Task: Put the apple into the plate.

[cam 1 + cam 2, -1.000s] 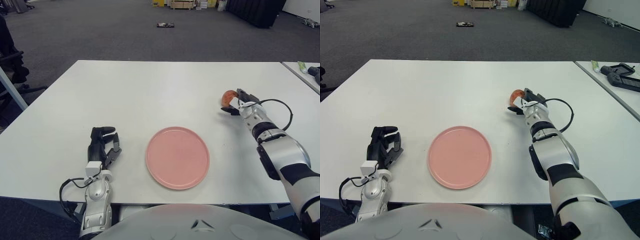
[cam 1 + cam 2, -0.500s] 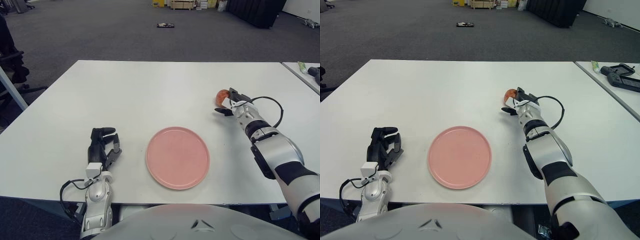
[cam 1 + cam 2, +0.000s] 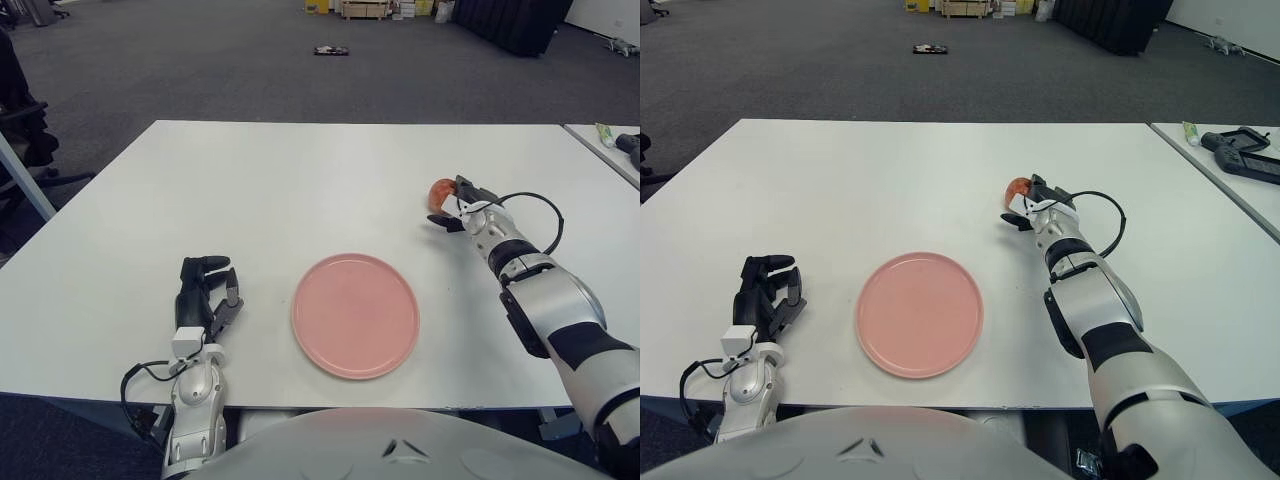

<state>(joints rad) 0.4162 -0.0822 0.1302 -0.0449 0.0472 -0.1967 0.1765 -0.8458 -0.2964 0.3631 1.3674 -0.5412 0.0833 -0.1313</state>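
Note:
A red apple (image 3: 439, 193) rests on the white table at my right hand (image 3: 456, 203), whose fingers are still open around it, right of centre. The pink plate (image 3: 355, 314) lies near the table's front edge, left of and nearer than the apple, and holds nothing. My left hand (image 3: 203, 293) shows at the front left beside the plate, fingers curled and holding nothing.
A second table (image 3: 1240, 160) at the right carries a dark controller (image 3: 1238, 148) and a small tube (image 3: 1190, 131). Beyond the table lies grey carpet with a small dark object (image 3: 331, 50) and boxes at the far wall.
My right hand has pushed the apple leftward and slightly farther back, toward the table's middle. The left hand and the plate have stayed put.

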